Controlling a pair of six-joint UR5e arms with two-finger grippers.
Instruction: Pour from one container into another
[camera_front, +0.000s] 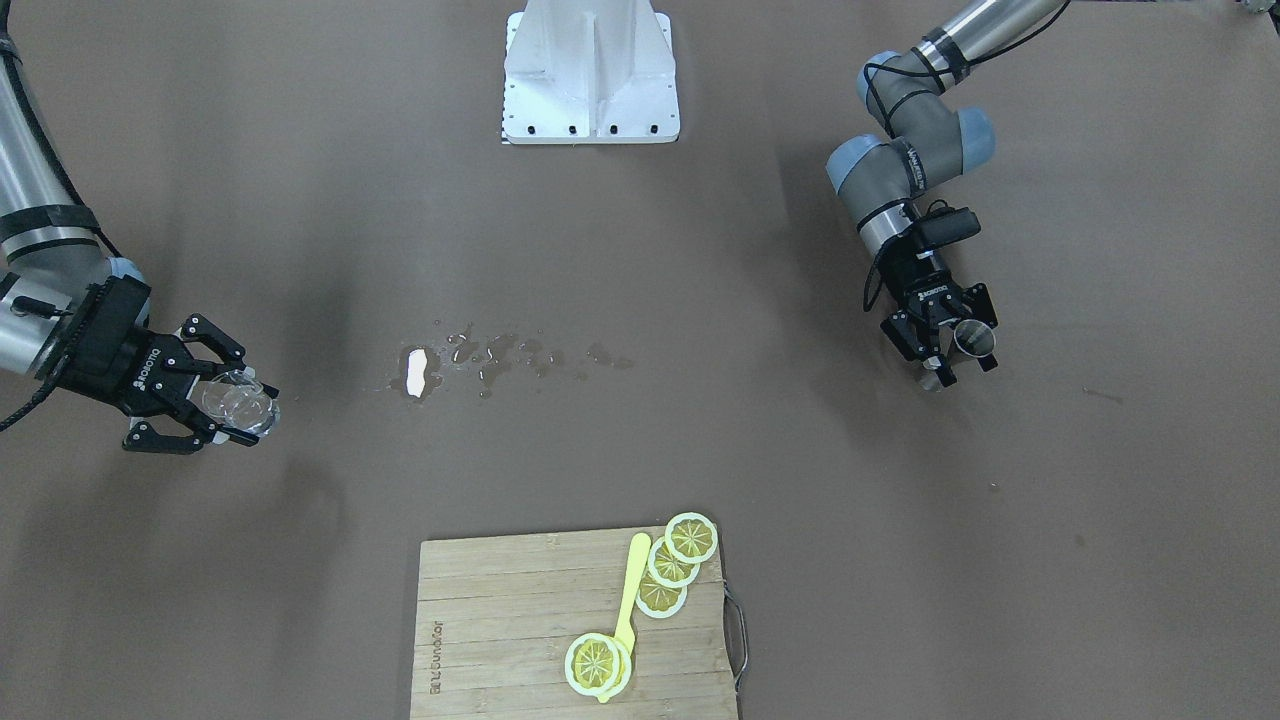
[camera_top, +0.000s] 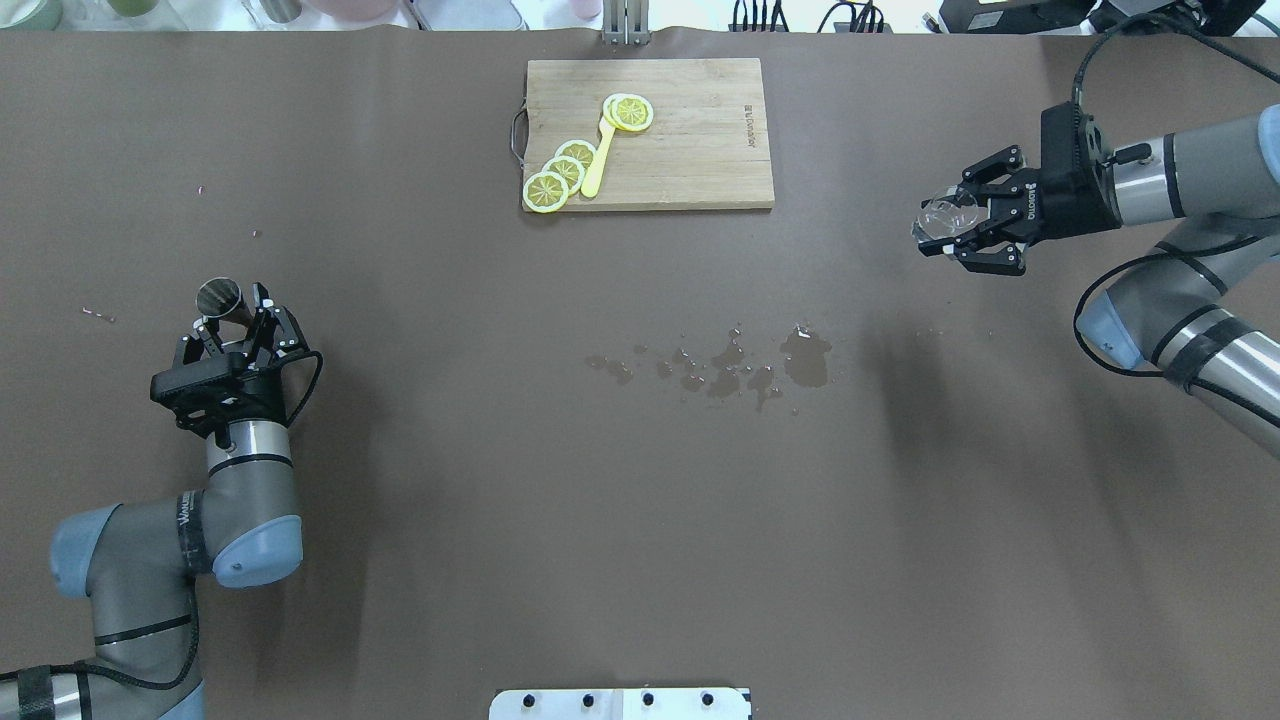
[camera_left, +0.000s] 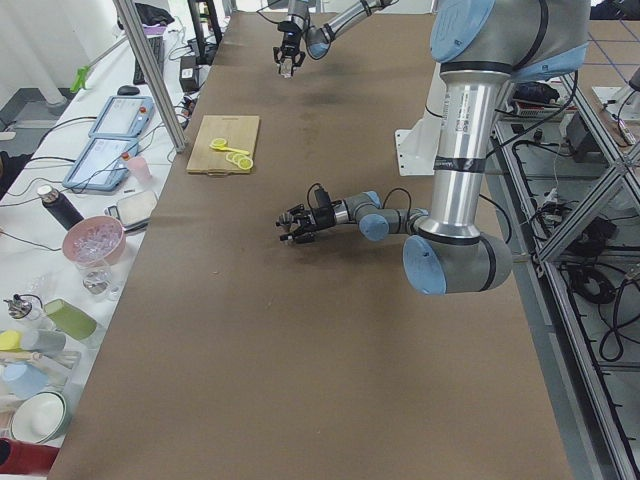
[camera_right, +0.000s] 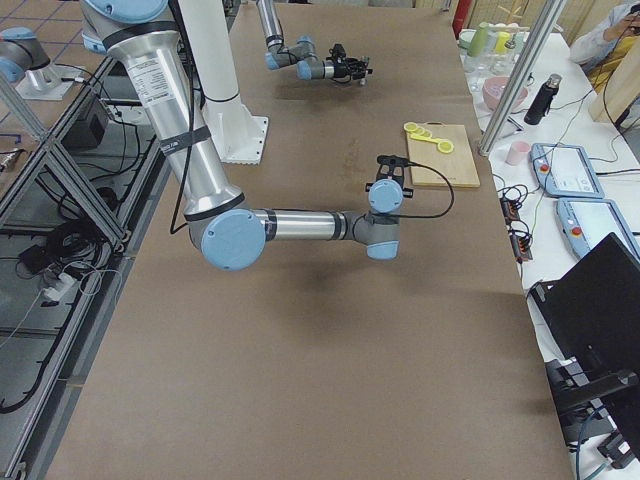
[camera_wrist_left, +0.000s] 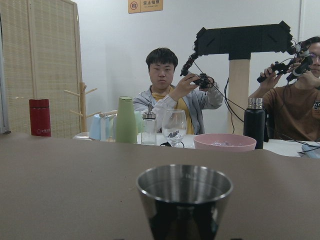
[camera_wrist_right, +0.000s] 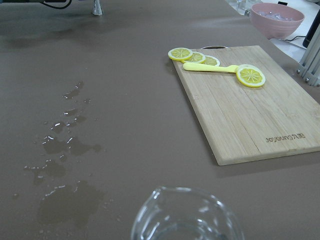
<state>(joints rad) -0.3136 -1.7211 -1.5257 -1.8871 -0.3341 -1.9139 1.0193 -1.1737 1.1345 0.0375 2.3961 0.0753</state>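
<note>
1. Overhead, the left gripper (camera_top: 232, 318) points toward 12 o'clock, closing around an upright steel cup (camera_top: 218, 296) at the table's (camera_top: 520, 520) 9 o'clock.
2. The right gripper (camera_top: 950, 228) points toward 9 o'clock, closed on a glass cup (camera_top: 940, 214) at 2 o'clock.
3. The right wrist view catches only its rim; both cups' contents are unclear.

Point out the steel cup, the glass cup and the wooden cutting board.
steel cup (camera_wrist_left: 182, 215): left wrist view, on its front wall below the rim.
glass cup (camera_top: 945, 213): overhead view, on its clear body.
wooden cutting board (camera_top: 690, 140): overhead view, on its bare right half.
</note>
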